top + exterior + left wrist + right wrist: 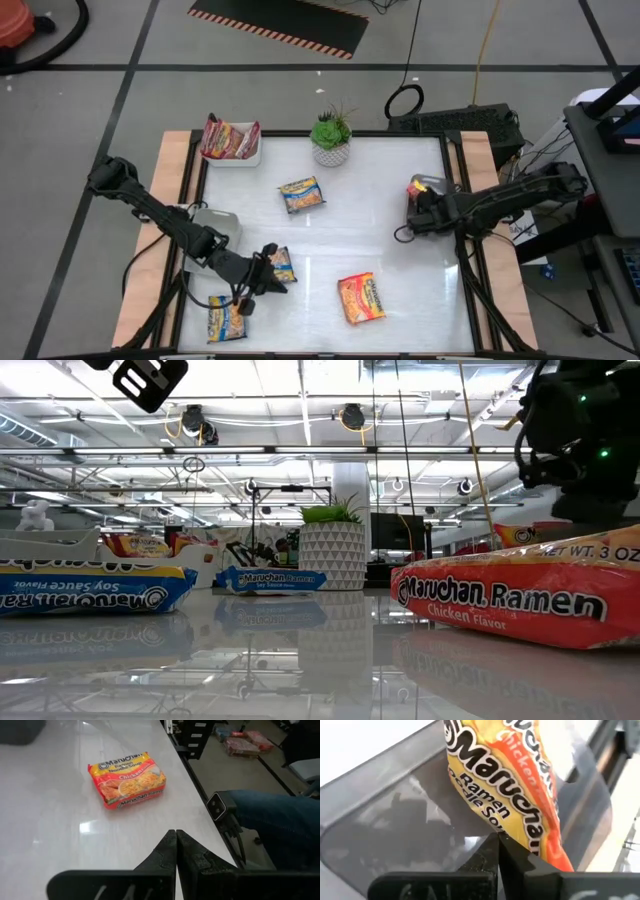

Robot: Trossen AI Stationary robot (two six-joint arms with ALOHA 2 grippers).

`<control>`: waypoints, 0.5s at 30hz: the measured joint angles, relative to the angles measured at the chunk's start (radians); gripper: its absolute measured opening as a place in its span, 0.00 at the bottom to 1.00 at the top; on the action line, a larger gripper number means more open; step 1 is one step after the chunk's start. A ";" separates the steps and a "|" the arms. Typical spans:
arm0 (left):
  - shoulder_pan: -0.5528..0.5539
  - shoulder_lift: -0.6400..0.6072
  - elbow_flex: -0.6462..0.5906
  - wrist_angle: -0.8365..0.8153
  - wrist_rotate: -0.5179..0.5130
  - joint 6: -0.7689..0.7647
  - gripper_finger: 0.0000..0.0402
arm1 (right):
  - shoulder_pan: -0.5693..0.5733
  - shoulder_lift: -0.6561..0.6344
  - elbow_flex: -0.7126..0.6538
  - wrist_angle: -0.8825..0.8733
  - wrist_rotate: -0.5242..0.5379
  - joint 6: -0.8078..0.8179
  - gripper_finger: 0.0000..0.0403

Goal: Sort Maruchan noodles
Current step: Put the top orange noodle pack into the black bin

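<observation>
Mid-tabletop [400, 260] lies open, left end effector [268, 283] pressed together lower left, right end effector [415, 212] pinching an orange "Maruchan Ramen" packet [520, 785] at right edge.

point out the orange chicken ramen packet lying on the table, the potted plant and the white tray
orange crinkly chicken ramen packet [361, 298], high view, middle of its face
green potted plant [331, 139], high view, on the leaves
white rectangular tray [251, 157], high view, its rim

Bright overhead lights glare off the glossy table [400, 250]; nearest low-view packets blur.

Ramen packets [361, 298] scattered flat — blue, orange
</observation>
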 joint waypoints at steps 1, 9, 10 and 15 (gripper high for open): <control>0.000 0.000 0.000 0.000 0.000 -0.001 0.01 | -0.007 0.000 0.000 -0.004 0.019 0.023 0.00; 0.000 0.000 0.000 0.000 0.001 -0.024 0.01 | -0.090 0.000 0.066 -0.075 0.159 0.076 0.00; 0.000 0.000 0.000 0.000 0.001 -0.025 0.01 | -0.104 0.000 0.079 -0.091 0.173 0.075 0.00; -0.001 0.000 0.000 0.000 0.001 -0.032 0.01 | -0.186 0.000 0.104 -0.145 0.226 0.064 0.00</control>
